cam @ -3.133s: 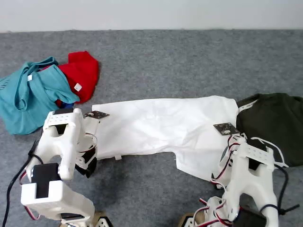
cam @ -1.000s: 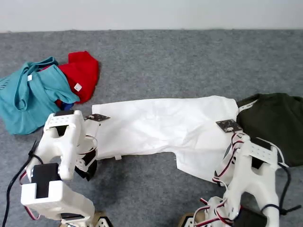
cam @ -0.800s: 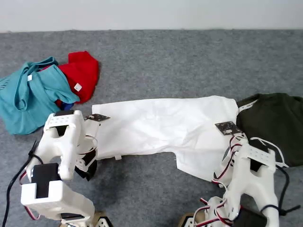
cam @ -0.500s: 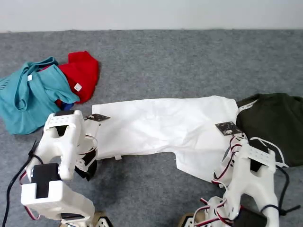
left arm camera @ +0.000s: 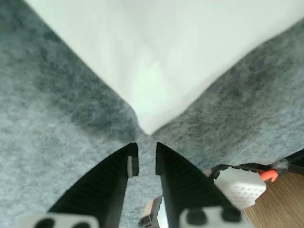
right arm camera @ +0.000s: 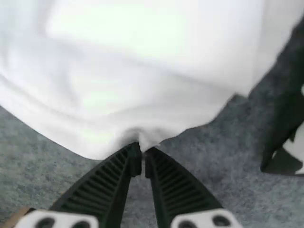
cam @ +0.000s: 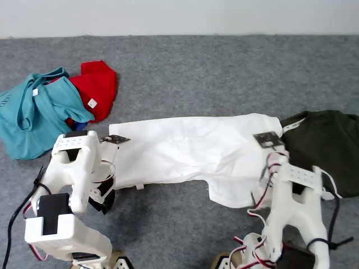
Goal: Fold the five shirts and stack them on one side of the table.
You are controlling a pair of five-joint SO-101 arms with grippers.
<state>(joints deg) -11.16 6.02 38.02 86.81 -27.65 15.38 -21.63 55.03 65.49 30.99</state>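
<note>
**Hem pinched on the right, corner free on the left**

The right end effector [right arm camera: 142, 149] is pressed together on the near hem of the one white shirt [cam: 190, 151]. The left end effector [left arm camera: 147, 152] has its fingers slightly apart with nothing between them, its tips just short of a corner of that shirt. The white shirt lies spread across the middle of the grey bench [cam: 224, 73]. One dark green shirt [cam: 322, 145] touches its right end. One teal shirt [cam: 39, 109] overlaps one red shirt [cam: 98, 87] to the left, with a sliver of blue cloth [cam: 80, 124] between them.
</note>
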